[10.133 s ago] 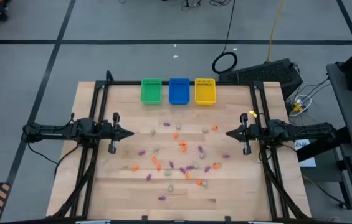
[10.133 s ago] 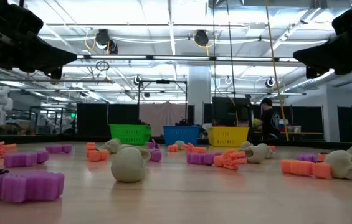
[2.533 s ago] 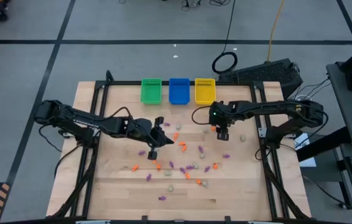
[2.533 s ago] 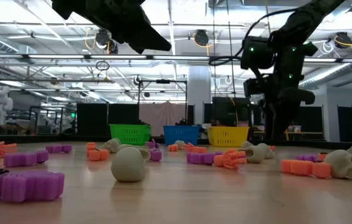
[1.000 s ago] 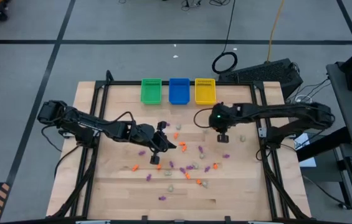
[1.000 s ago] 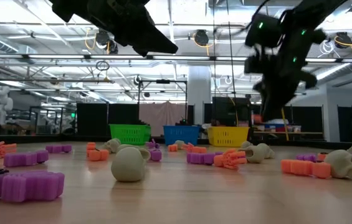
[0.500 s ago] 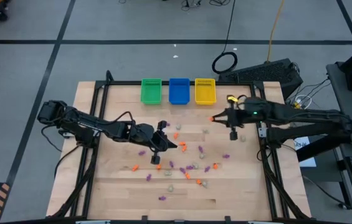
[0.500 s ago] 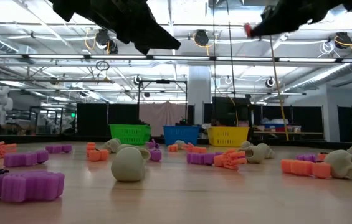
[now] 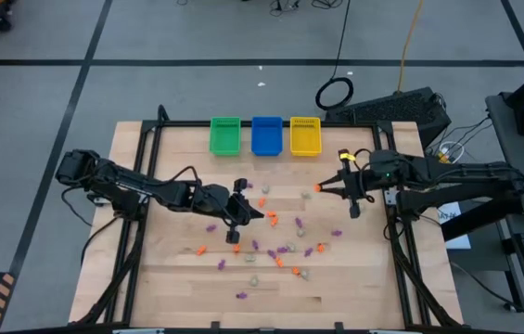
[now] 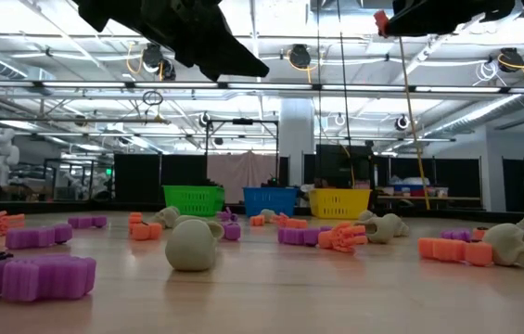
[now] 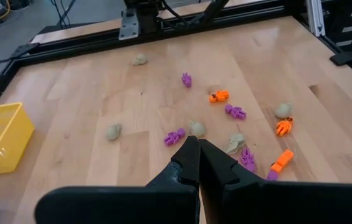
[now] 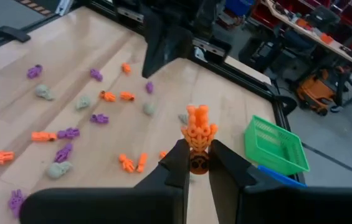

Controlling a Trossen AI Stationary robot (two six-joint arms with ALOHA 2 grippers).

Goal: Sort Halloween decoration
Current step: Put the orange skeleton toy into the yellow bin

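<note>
Small orange, purple and pale beige trinkets (image 9: 275,243) lie scattered over the middle of the wooden table; in the low view they show as a skull (image 10: 192,245), a purple piece (image 10: 39,276) and an orange hand (image 10: 340,237). My right gripper (image 9: 322,189) hovers high over the right half and is shut on an orange hand-shaped trinket (image 12: 196,126). My left gripper (image 9: 258,216) hangs shut above the scatter's left part, with several trinkets ahead of its fingertips (image 11: 195,148). My right gripper pinches the orange hand trinket by its wrist end (image 12: 197,148) between the two fingertips. Its spread finger end (image 12: 197,115) sticks out beyond them. The fingers lie about level, pointing toward the table's left. The trinket is lifted clear, high above the table (image 10: 380,20).
Green (image 9: 225,135), blue (image 9: 266,135) and yellow (image 9: 305,136) bins stand in a row at the table's far edge. A black frame (image 9: 382,158) runs along the far edge and both sides. Bare wood lies between the bins and the scatter.
My right gripper has risen from just above the table, tipped from pointing down to about level, and shifted slightly toward the table's middle, carrying the orange trinket lifted clear. My left arm has reached further in over the table.
</note>
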